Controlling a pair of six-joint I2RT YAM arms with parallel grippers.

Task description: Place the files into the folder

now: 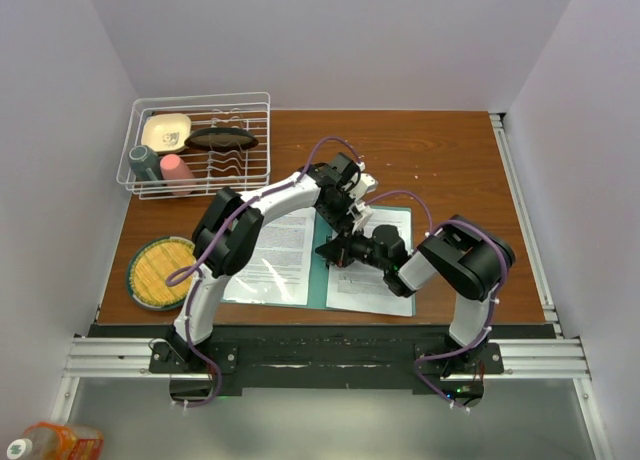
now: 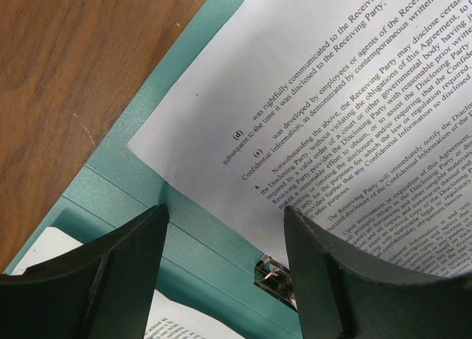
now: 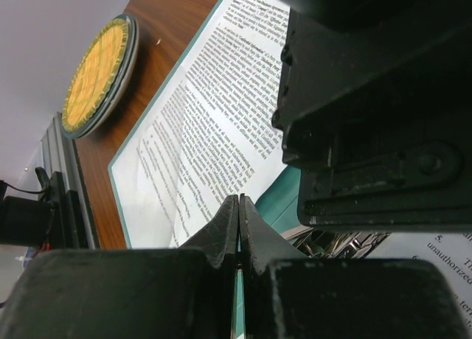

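Files (image 1: 282, 258) lie on folder (image 2: 199, 258); left gripper (image 2: 225, 214) spread apart, right gripper (image 3: 239, 206) pressed together.

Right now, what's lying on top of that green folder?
Printed paper sheets lie on both halves of the open folder, and a metal clip sits at its spine. The arms cover the middle from above; whether more sheets lie underneath cannot be seen.
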